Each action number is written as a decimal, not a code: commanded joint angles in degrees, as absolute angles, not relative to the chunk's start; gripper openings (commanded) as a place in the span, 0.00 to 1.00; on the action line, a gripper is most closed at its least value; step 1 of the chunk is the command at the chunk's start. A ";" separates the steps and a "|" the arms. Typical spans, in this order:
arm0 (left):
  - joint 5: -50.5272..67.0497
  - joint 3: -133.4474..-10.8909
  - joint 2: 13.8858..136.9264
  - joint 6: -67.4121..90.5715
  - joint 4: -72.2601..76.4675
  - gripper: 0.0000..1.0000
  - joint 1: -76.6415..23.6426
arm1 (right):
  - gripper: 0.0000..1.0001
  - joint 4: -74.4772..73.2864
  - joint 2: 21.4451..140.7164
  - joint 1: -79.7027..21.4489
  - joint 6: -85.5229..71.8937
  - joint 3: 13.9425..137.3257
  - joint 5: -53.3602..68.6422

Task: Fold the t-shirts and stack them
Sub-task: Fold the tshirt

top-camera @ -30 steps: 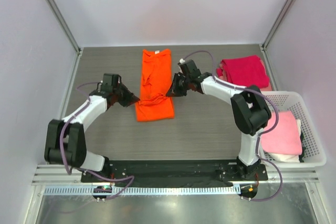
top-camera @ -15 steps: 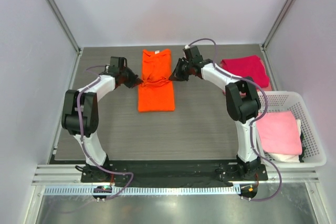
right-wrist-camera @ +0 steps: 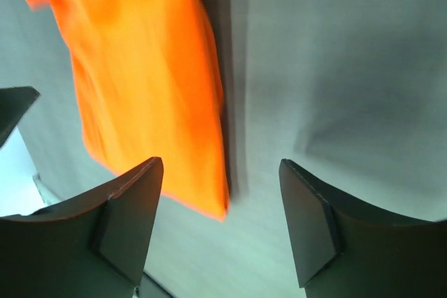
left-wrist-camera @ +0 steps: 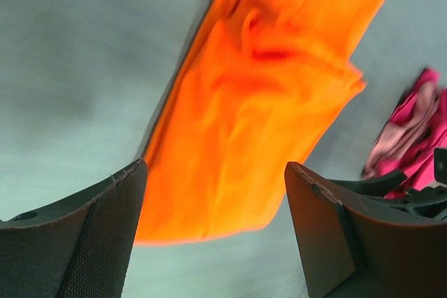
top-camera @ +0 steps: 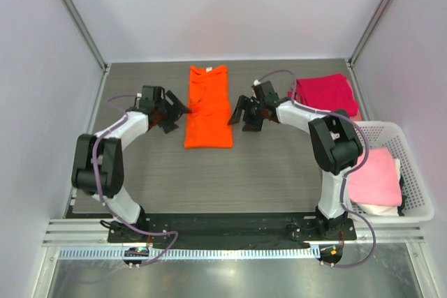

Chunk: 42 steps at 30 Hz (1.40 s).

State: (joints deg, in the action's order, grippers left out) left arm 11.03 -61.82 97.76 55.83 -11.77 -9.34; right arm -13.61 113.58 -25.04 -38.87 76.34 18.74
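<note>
Grey wood-grain tabletop [top-camera: 279, 172] is stretching between pale walls [top-camera: 42, 102]. On it the left gripper [top-camera: 170, 109] is hanging just beside the left edge of the orange t-shirt [top-camera: 207, 113], jaws standing spread and gripping nothing (its wrist view is showing only cloth and table past the fingers [left-wrist-camera: 91, 235]). Opposite, the right gripper [top-camera: 242, 112] is hanging beside the shirt's right edge, likewise released. Between them the orange t-shirt is lying flat as a long narrow strip. Further right, the magenta-red t-shirt [top-camera: 323, 93] is resting near the far corner, and a pale pink t-shirt [top-camera: 374, 176] is sitting in the white basket [top-camera: 412, 158].
</note>
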 commanded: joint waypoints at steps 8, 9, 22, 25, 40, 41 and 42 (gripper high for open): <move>12.65 -43.08 86.40 55.99 -6.60 0.66 -10.55 | 0.63 -0.53 106.96 -28.73 -41.83 61.26 26.19; 13.18 -42.81 86.66 55.73 -6.50 0.65 -10.46 | 0.61 -0.53 107.48 -29.09 -41.75 61.43 26.19; 16.96 -39.73 92.54 57.13 -0.80 0.47 -10.63 | 0.34 -0.88 108.19 -30.67 -43.86 59.32 23.82; 17.05 -39.81 94.30 57.66 -0.26 0.25 -10.63 | 0.22 -0.79 108.98 -30.67 -44.03 60.11 23.21; 20.83 -31.91 75.69 58.53 -5.79 0.00 -15.01 | 0.01 -4.55 94.24 -32.95 -42.72 48.97 25.84; 20.74 -31.64 73.85 58.80 -8.24 0.00 -15.81 | 0.01 -5.44 91.17 -33.31 -42.11 48.35 25.49; 20.92 -31.47 69.83 59.23 -9.57 0.00 -16.52 | 0.01 -6.23 89.14 -34.18 -41.93 47.73 25.05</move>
